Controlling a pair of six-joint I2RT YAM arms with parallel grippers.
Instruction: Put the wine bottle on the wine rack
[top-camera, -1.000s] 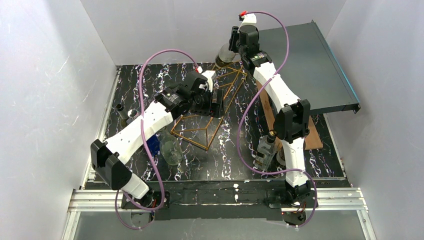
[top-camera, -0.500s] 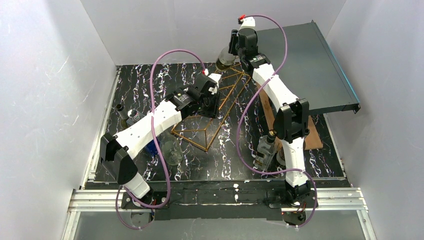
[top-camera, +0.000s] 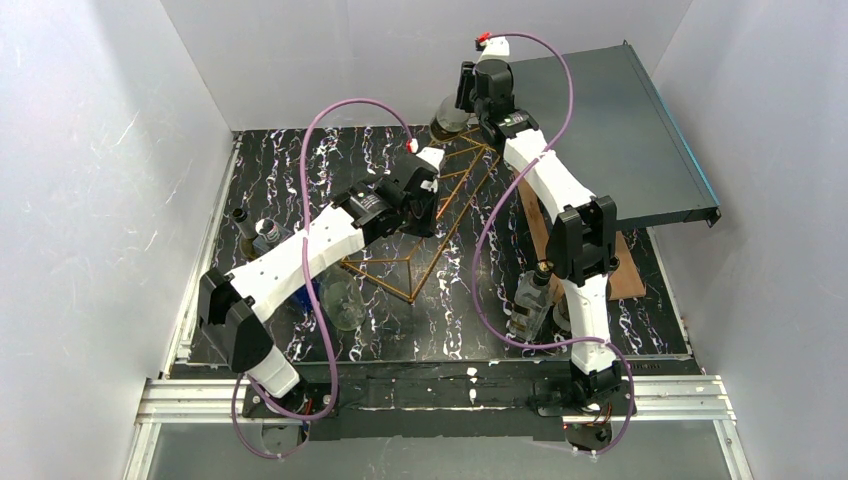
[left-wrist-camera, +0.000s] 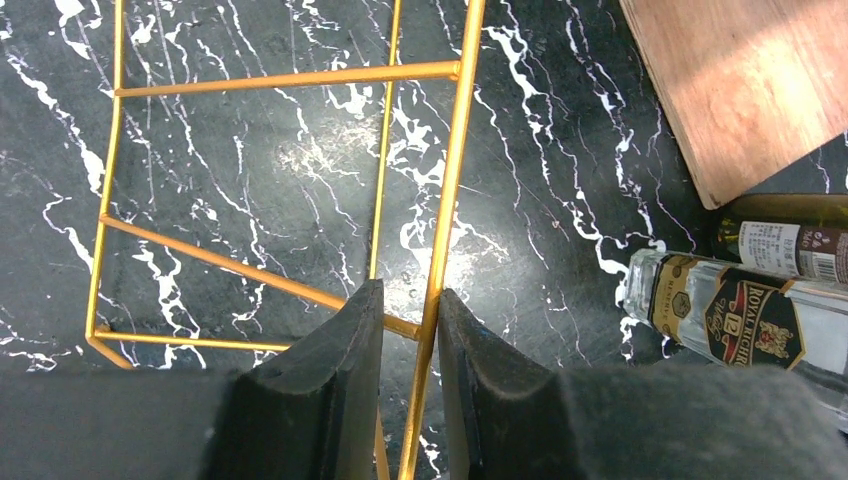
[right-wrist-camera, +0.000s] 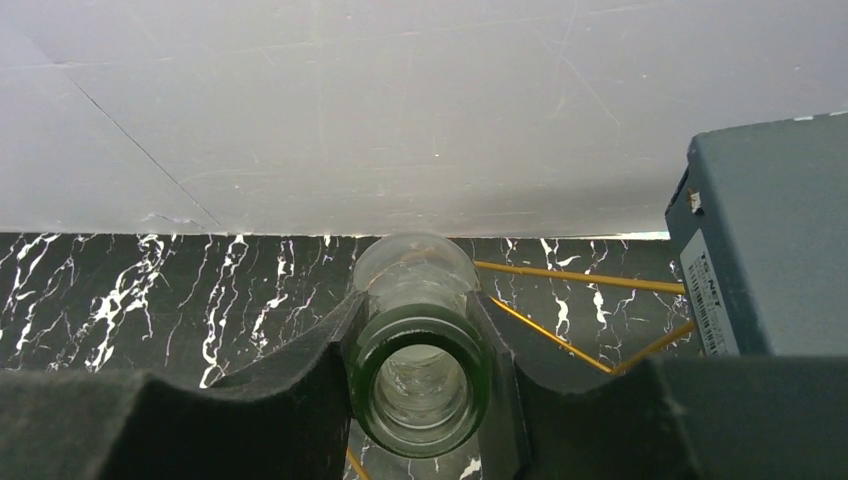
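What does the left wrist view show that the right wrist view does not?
Only left wrist: the left fingers shut on a wire of the wine rack, a wooden board and a labelled clear bottle. Only right wrist: the right fingers gripping the open neck of the wine bottle, a grey box, the white wall. Both: gold rack wires and the black marbled table.

Right gripper (right-wrist-camera: 416, 330) clamped on the neck of the green glass wine bottle (right-wrist-camera: 420, 395)

The two dark fingers press the neck from either side, and the bottle's open mouth faces the camera. Beyond it, thin gold rods of the wine rack (right-wrist-camera: 572, 276) cross the black white-veined table (right-wrist-camera: 150, 290). A grey-blue box (right-wrist-camera: 770, 240) with a white label stands to the right, and a white wall (right-wrist-camera: 350, 110) closes the far side.
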